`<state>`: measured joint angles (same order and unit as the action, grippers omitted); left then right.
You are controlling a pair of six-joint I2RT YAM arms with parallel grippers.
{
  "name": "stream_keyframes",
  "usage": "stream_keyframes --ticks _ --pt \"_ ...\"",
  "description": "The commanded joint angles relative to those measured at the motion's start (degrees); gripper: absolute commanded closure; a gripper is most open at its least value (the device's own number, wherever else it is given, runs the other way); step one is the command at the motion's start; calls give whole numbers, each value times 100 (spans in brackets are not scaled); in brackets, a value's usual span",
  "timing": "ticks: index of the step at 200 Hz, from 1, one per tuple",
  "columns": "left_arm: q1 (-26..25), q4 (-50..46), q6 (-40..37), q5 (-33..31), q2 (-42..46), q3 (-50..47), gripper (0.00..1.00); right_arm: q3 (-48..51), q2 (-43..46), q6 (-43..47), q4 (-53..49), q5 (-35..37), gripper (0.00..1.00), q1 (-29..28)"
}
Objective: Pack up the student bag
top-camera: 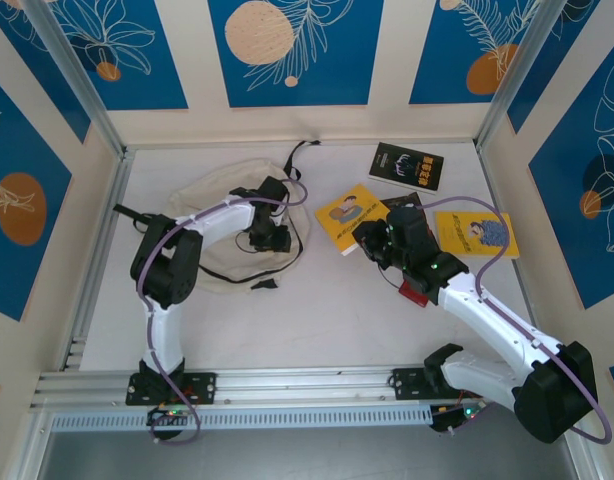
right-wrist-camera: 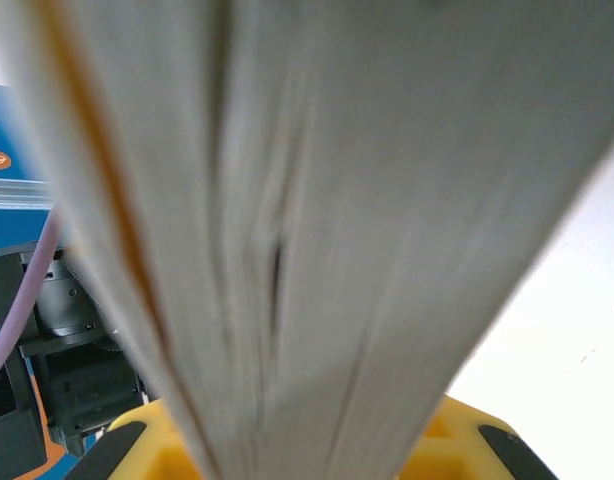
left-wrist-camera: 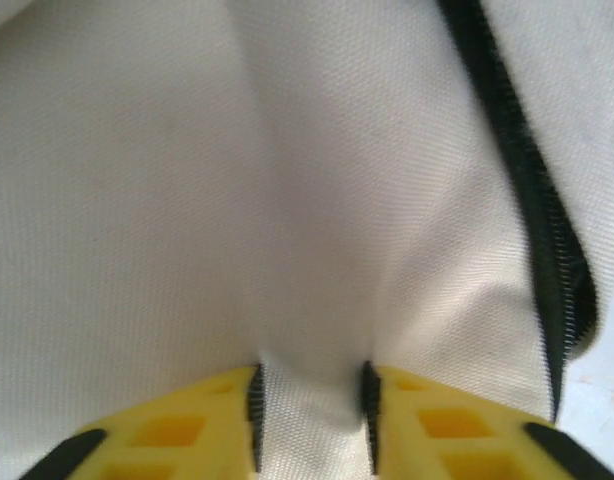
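The student bag, cream canvas with black straps, lies flat at the table's left centre. My left gripper is down on its right part. In the left wrist view a fold of the bag's fabric lies between the closing yellow fingers of the left gripper, with a black zipper running down the right. My right gripper is shut on a yellow book just right of the bag. The book's page edges rise from between the jaws of the right gripper.
A second yellow book lies to the right, partly under the right arm. A black book lies at the back. A black strap trails from the bag toward the back wall. Metal rails edge the table.
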<state>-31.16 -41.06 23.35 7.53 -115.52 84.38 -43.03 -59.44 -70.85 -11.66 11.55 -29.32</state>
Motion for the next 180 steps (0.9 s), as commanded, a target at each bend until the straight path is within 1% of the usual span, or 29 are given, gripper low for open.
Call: stream_keyframes --ticks 1,10,24,60,94,128,151,166,180 --pt "-65 -215 -56 -249 -72 160 82 -75 64 88 387 -83 100 23" --pt "-60 -267 -89 -307 -37 202 91 -84 63 87 377 -91 100 23" --pt "-61 -301 -137 -334 75 243 100 -83 72 91 353 -86 100 24" --pt "-63 -421 -186 -539 507 279 100 -88 95 114 272 -48 100 23" --pt "-41 -543 -231 -687 1115 316 100 -91 134 167 133 -39 100 21" --pt "17 -638 -230 -814 1695 449 100 15 238 334 -63 -257 100 20" --pt "38 -599 -191 -694 1945 610 100 211 459 550 24 -697 100 23" --pt "36 -533 -170 -355 2020 764 100 272 601 703 65 -926 100 -6" --pt "29 -395 -63 -82 2052 838 100 274 658 822 96 -966 100 -115"
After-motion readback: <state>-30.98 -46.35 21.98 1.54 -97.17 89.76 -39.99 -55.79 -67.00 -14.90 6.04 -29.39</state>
